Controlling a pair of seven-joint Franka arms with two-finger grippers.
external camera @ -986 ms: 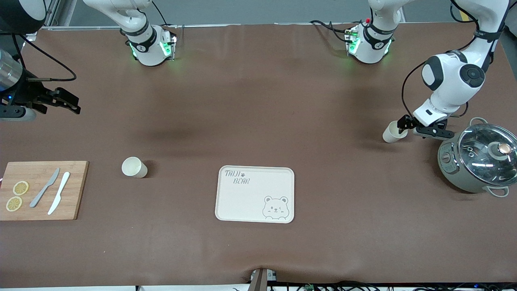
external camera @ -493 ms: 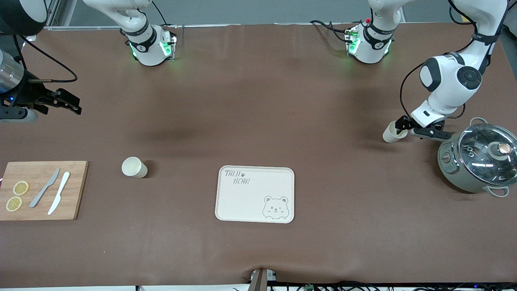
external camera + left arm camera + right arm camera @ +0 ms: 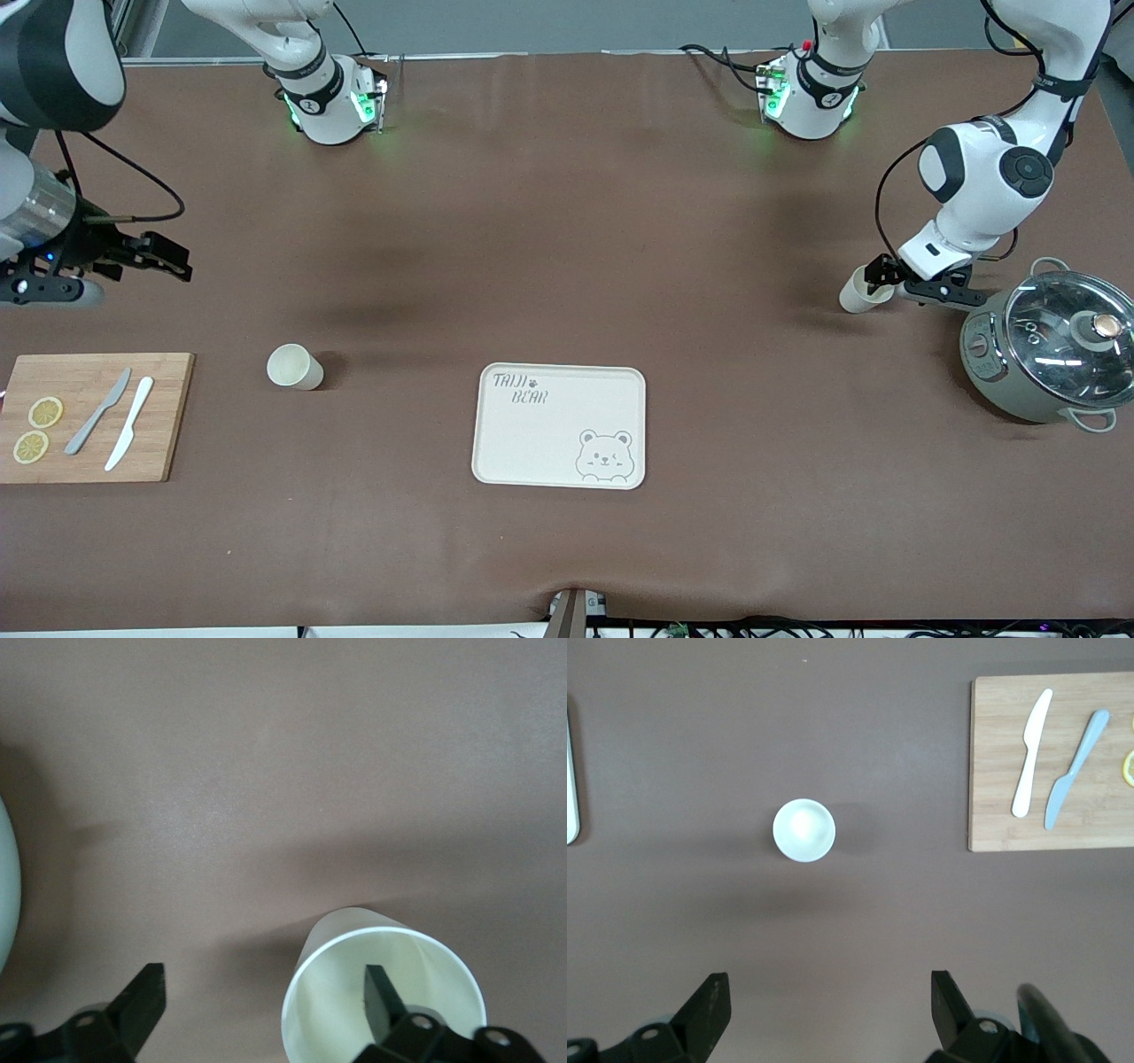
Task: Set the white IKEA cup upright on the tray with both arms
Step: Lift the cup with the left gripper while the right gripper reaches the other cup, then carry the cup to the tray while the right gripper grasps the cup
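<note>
Tray (image 3: 560, 425) lies bare on the counter (image 3: 567, 221), so nothing is placed yet. One cup (image 3: 861, 290) stands well off toward the left arm's end from the tray; the left hand (image 3: 889, 277) is spread, one finger (image 3: 381, 997) inside its rim, not yet pinching. Another cup (image 3: 294, 367) stands upright toward the right arm's end from the tray, untouched, the right hand (image 3: 164, 254) spread in the air above the counter on that same side

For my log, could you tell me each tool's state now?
Left tool: open, one finger inside the cup, not closed on it.
Right tool: open, empty.
</note>
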